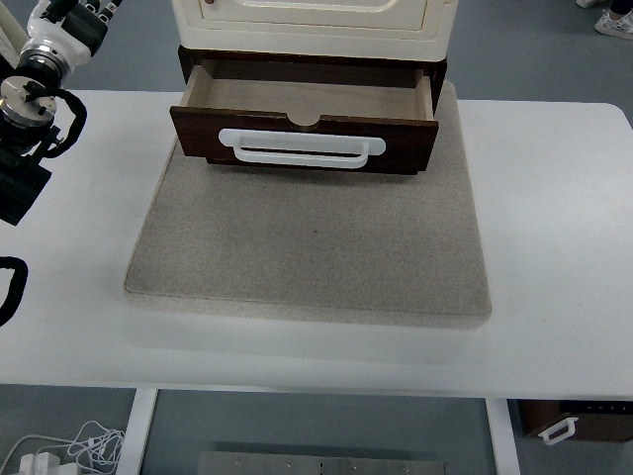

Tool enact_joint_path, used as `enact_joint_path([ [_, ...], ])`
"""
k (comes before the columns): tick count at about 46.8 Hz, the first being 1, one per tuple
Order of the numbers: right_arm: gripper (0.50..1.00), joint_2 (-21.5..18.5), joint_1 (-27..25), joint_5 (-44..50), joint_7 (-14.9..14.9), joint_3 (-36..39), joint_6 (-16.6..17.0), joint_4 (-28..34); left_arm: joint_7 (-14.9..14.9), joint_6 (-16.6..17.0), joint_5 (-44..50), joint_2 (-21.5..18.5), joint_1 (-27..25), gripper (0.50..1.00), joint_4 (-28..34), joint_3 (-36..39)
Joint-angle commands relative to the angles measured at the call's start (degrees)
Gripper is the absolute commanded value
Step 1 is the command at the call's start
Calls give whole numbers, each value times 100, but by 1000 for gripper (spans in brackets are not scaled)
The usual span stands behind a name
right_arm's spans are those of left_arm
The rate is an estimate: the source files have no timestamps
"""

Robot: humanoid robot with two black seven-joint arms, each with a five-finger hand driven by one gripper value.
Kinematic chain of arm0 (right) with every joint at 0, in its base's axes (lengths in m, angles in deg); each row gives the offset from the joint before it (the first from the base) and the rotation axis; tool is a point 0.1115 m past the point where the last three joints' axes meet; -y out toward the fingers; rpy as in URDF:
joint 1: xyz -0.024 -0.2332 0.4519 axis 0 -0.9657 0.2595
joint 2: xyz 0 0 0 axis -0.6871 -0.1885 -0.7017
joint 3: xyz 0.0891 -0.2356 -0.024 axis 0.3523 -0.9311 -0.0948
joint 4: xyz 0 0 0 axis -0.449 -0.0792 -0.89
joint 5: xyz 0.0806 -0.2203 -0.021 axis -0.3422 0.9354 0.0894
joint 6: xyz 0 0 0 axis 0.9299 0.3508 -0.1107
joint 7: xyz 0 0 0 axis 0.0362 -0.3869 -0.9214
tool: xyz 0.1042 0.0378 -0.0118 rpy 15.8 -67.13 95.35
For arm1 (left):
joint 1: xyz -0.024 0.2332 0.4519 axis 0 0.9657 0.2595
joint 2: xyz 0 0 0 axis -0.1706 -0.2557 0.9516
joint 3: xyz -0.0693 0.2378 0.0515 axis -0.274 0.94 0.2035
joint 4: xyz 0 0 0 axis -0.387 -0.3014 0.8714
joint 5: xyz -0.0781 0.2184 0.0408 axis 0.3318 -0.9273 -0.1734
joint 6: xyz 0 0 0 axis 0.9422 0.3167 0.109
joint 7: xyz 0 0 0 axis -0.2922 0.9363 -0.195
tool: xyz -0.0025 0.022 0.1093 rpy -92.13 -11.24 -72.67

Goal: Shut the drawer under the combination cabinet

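Observation:
A cream cabinet stands at the back of a grey mat. Under it a dark brown wooden drawer is pulled out towards me, and what shows of its inside is bare. A white bar handle runs across the drawer front. My left arm rises at the far left edge, well left of the drawer. Its hand is cut off by the top edge of the picture. My right arm is out of view.
The white table shows to the left, to the right and in front of the mat. Below the table's near edge lie white cables at the left and a dark box at the right.

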Motion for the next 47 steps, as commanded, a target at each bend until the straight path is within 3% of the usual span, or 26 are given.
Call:
enact_joint_path([
  [1, 952, 0, 0, 0, -3, 0, 0, 0, 2, -212, 7, -1, 8, 999, 16, -7],
  [15, 952, 0, 0, 0, -3, 0, 0, 0, 29, -301, -81, -89, -159, 994, 279, 45],
  [26, 952, 0, 0, 0, 6, 0, 0, 0, 55, -64, -143, -563, -448, 994, 904, 63],
  [47, 952, 0, 0, 0, 6, 0, 0, 0, 2, -125, -1091, -1697, -1064, 996, 2687, 107],
])
